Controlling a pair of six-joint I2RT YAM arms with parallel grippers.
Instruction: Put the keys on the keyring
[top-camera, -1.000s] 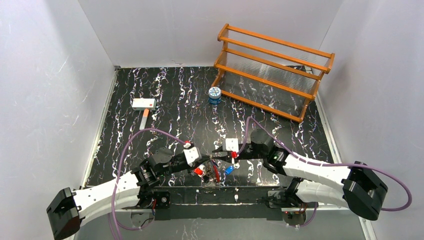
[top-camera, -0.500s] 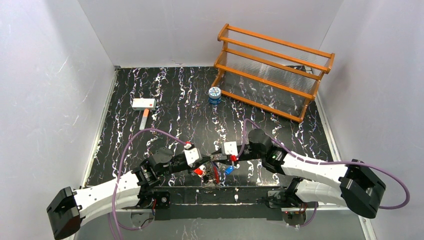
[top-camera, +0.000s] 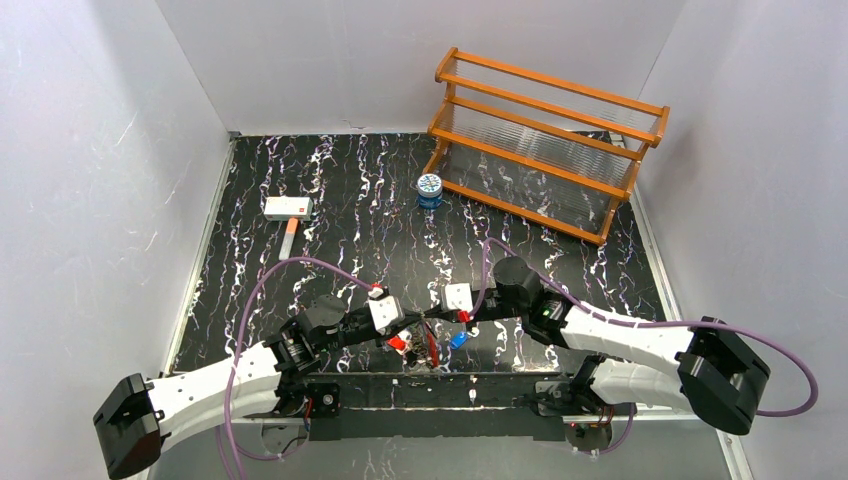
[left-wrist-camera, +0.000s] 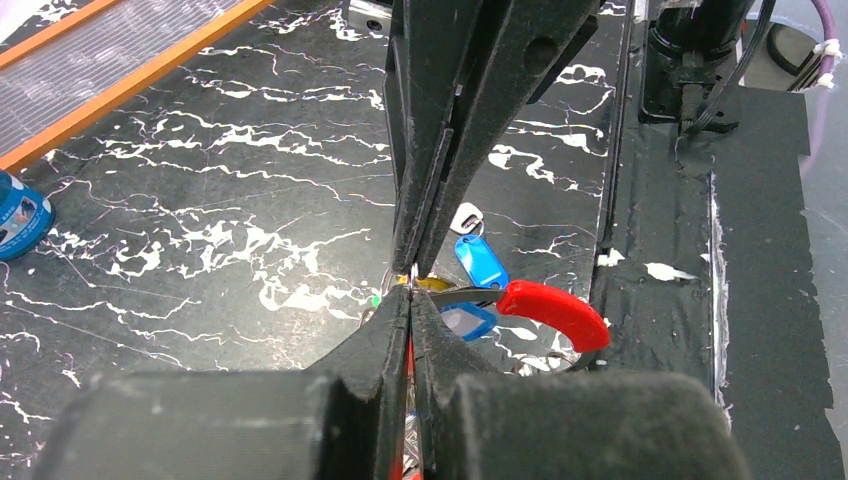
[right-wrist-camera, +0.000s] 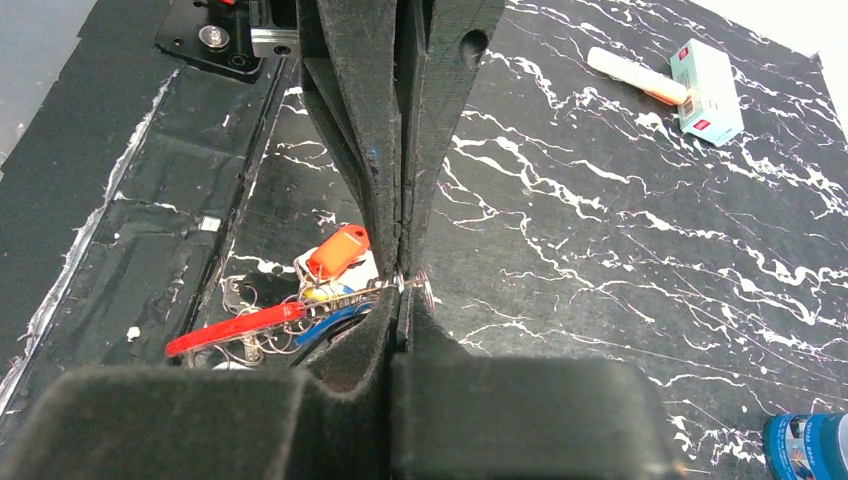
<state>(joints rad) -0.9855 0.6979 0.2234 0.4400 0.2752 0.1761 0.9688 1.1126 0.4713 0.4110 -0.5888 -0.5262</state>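
An orange wooden rack (top-camera: 548, 140) with clear ribbed shelves stands at the far right of the black, white-veined table (top-camera: 340, 180). Just off the rack's left end sits a small round blue tin (top-camera: 429, 190) (white patterned lid). Well to the left of the rack lies a white box (top-camera: 287, 208), with an orange-and-cream stick (top-camera: 291, 238) touching its near side.
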